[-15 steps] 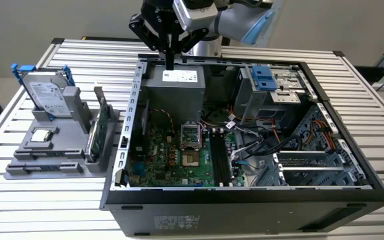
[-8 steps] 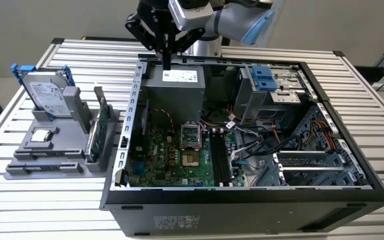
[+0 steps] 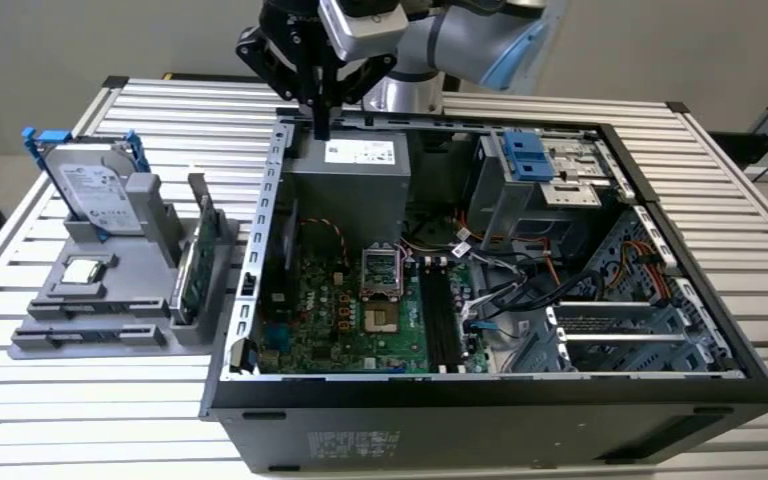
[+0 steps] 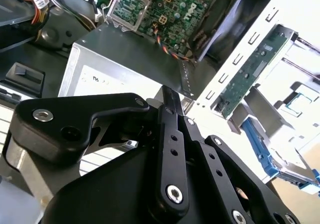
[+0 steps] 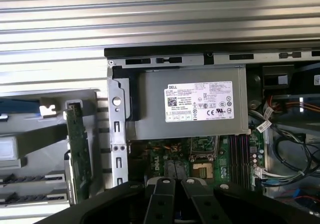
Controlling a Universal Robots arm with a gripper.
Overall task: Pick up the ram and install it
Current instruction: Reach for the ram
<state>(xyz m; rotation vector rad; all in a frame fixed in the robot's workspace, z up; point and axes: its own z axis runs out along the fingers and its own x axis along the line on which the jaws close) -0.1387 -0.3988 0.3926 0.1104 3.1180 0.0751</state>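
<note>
The ram (image 3: 185,285) is a long, narrow green stick standing on edge in a grey holder (image 3: 104,330) on the table, at the exterior view's left of the open computer case (image 3: 491,390). Both wrist views show the ram (image 4: 250,74) (image 5: 77,149) beside the case wall. My gripper (image 3: 320,128) hangs over the case's far left corner, above the grey power supply (image 3: 351,190), well apart from the ram. Its black fingers (image 4: 170,104) are shut with nothing between them, as the first wrist view of the gripper (image 5: 177,183) also shows.
Inside the case lie the green motherboard (image 3: 324,320), black memory slots (image 3: 440,320), a processor socket (image 3: 380,275) and loose cables (image 3: 518,290). The holder also carries a hard drive (image 3: 91,190) and a square silver chip (image 3: 81,270). The slatted table (image 3: 37,400) surrounds everything.
</note>
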